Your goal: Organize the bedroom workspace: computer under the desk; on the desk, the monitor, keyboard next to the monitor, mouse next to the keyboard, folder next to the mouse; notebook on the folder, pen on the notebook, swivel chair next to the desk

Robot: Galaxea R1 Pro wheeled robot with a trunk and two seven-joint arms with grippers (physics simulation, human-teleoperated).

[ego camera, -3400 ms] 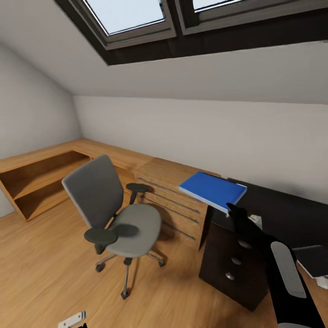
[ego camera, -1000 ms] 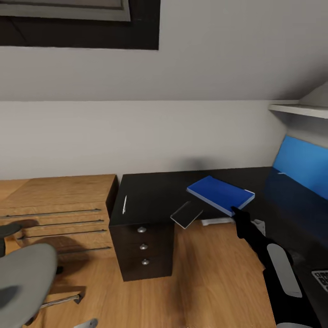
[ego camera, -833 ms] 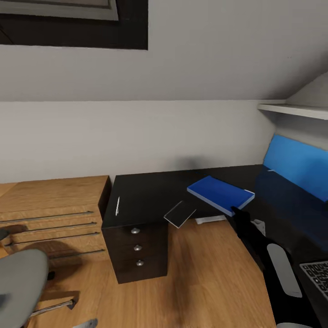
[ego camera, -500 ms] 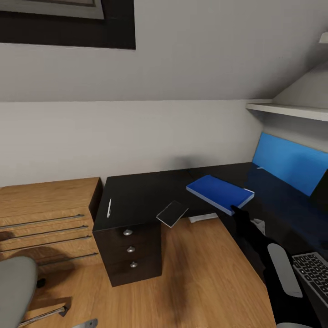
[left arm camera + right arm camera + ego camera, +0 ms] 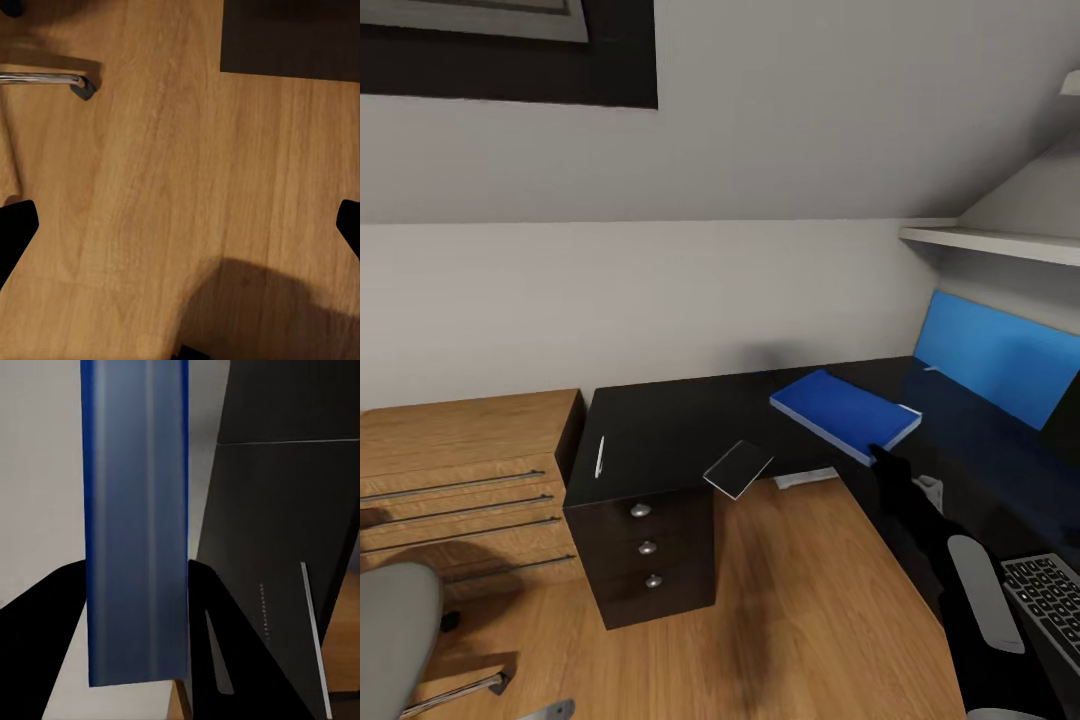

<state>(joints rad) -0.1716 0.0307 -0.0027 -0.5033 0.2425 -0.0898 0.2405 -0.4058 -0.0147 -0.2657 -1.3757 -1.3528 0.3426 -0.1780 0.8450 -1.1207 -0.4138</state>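
Right of centre in the head view, the right gripper [image 5: 882,457] is clamped on the near edge of the folder [image 5: 845,413], holding the blue slab slightly tilted above the desk [image 5: 660,430]. In the right wrist view the folder [image 5: 135,517] runs edge-on between the two dark fingers [image 5: 217,637]. Left of it, the notebook [image 5: 738,468] overhangs the desk's front edge, and a pen [image 5: 599,456] lies further left. The keyboard [image 5: 1050,595] sits at the lower right. The left gripper [image 5: 180,225] hangs wide open over bare floor [image 5: 187,150].
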